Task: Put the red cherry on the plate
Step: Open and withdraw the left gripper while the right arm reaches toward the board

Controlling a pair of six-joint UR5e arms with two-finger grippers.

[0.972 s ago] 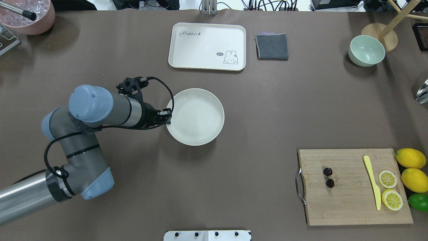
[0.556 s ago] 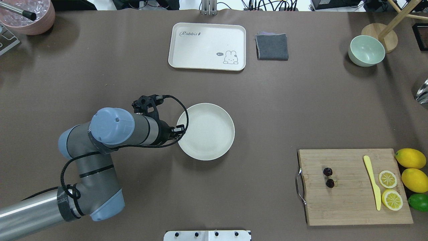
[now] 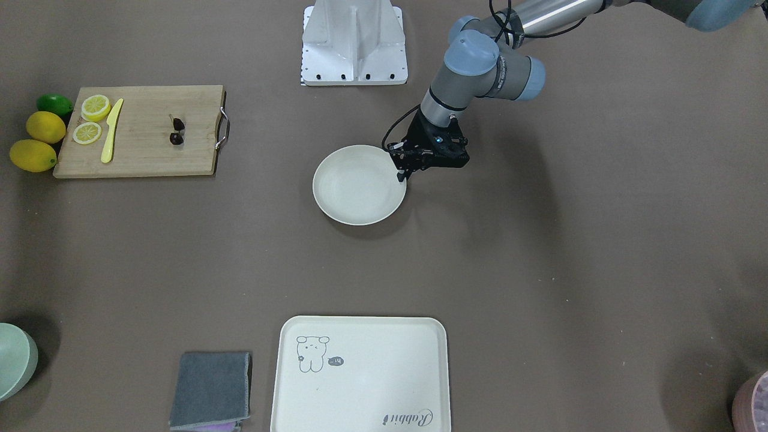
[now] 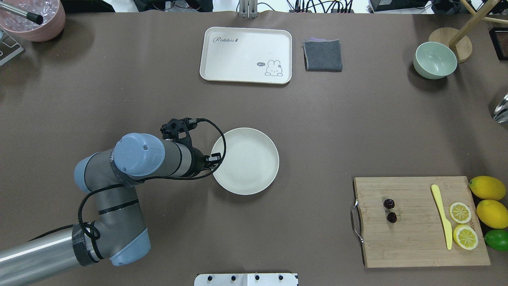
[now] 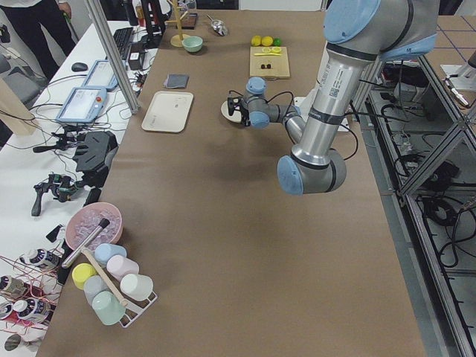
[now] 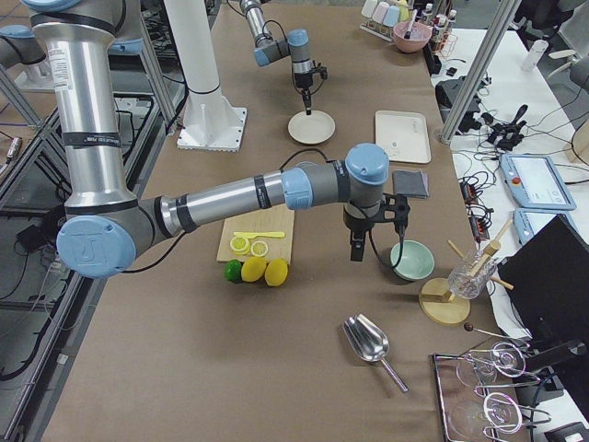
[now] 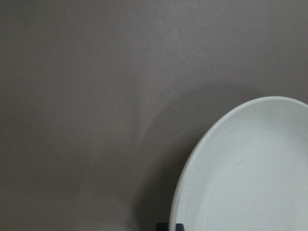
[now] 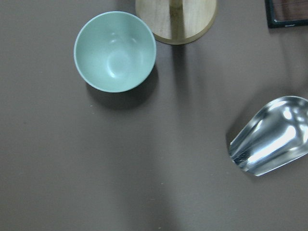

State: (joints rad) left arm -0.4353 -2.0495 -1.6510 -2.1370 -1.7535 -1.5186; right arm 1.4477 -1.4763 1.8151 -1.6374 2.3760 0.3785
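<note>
The red cherry (image 4: 390, 210), a tiny dark pair, lies on the wooden cutting board (image 4: 416, 242) at the right, also seen as the cherry (image 3: 176, 131) in the front view. The round cream plate (image 4: 252, 167) sits mid-table, far to the cherry's left. My left gripper (image 4: 213, 160) is shut on the plate's left rim; the left wrist view shows the plate (image 7: 250, 178) close up. My right gripper (image 6: 356, 250) hangs over the table near the green bowl; it is wide open.
Lemon slices (image 4: 460, 212), a yellow knife (image 4: 442, 216), whole lemons (image 4: 487, 188) and a lime (image 4: 497, 239) are at the board's right end. A rabbit tray (image 4: 246, 43), a grey cloth (image 4: 322, 55), a green bowl (image 4: 434, 59) and a metal scoop (image 8: 272, 137) lie farther back.
My left gripper has dragged the plate toward the robot and to the right, slowing over the last half second. The cherry and the board have not moved.
</note>
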